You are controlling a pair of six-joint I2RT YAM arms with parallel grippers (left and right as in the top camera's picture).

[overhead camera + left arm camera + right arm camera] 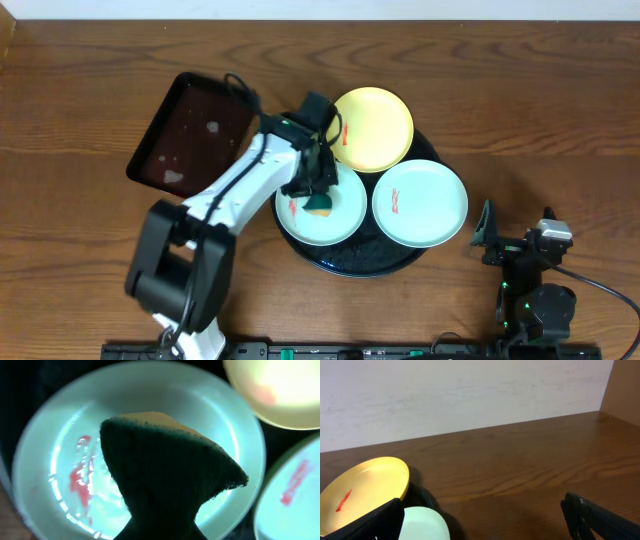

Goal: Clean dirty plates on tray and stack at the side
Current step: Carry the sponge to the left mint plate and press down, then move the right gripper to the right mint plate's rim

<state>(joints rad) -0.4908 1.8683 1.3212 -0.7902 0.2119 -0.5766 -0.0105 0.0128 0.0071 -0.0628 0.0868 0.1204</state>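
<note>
wipe | left gripper [317, 190] clenched on sponge [165, 470] over mint plate [60, 435] | smear [80, 472] at 9 o'clock (press flat, sweep across) | right gripper [485, 517] released

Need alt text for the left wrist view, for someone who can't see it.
A dark green sponge with an orange back fills the centre, over a mint-white plate bearing a red smear. A yellow plate sits top right.

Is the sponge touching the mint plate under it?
Cannot tell: the left wrist view shows the sponge over the plate, hiding any contact; overhead is too small.
</note>
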